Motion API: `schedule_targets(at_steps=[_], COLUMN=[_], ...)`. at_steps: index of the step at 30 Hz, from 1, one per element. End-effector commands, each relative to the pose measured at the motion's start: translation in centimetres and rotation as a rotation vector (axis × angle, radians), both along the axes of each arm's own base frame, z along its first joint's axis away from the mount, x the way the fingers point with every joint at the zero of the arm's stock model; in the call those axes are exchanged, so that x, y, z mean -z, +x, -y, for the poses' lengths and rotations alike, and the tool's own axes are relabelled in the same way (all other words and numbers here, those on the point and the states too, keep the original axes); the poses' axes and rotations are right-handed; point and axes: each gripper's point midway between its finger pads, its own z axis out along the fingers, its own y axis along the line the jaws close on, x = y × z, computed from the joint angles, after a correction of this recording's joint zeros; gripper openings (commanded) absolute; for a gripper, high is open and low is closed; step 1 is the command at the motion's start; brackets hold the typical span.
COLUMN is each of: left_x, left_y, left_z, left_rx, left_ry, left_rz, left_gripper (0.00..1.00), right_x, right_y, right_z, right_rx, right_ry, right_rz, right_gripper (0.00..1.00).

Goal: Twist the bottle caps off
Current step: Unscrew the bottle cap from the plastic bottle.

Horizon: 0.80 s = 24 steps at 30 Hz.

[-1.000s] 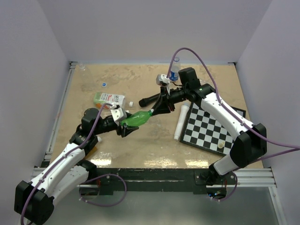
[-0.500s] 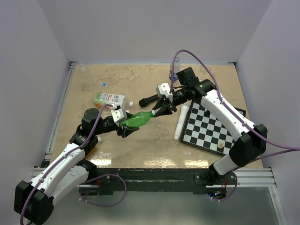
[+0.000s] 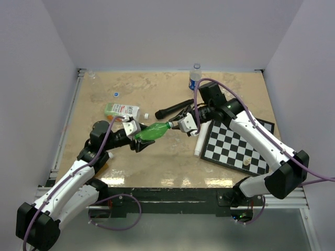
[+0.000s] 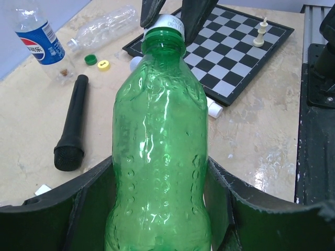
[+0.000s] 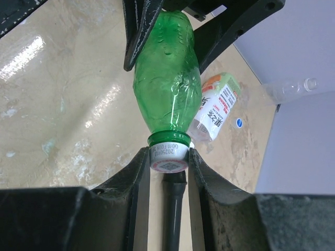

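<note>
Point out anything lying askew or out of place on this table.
A crumpled clear bottle lies on its side beyond the chessboard, with a green cap and a yellow cap loose beside it. A labelled drink bottle lies flat too, while the Pepsi bottle stands upright.

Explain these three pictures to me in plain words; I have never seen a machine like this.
The machine is a two-armed robot bolted to the near edge of a table. Each arm ends in a two-finger tool. The wide picture comes from a fixed camera above and behind the arms. The other two come from a small camera on each wrist, looking along that arm's own fingers. The left tool clamps the body of a green bottle, held roughly level. The right tool pinches that bottle's white cap. On the table lie a chessboard, a black microphone, a white microphone and a labelled drink bottle. A Pepsi bottle stands upright at the far edge.
</note>
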Motion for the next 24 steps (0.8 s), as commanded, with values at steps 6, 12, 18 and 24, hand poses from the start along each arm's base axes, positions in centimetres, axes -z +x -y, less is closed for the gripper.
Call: schedule_targets(at_steps=[6, 12, 18, 24], left_x=[-1.0, -1.1, -1.1, -1.2], left_y=[0.0, -0.1, -0.1, -0.1], left_z=[0.2, 0.2, 0.2, 0.2], left_rx=[0.016, 0.019, 0.017, 0.016], left_ry=[-0.018, -0.02, -0.02, -0.021], left_rz=[0.028, 0.029, 0.029, 0.034], left_gripper=[0.0, 0.0, 0.0, 0.0], right_x=[-2.1, -2.3, -3.2, -2.3], right_y=[-0.7, -0.8, -0.4, -0.2], right_z=[0.2, 0.7, 1.6, 4.0], right_rx=[0.021, 0.073, 0.186, 0.315], right_ry=[0.082, 0.09, 0.092, 0.02], right_rz=[0.011, -0.069, -0.165, -0.204], right_gripper=[0.13, 0.48, 0.67, 0.7])
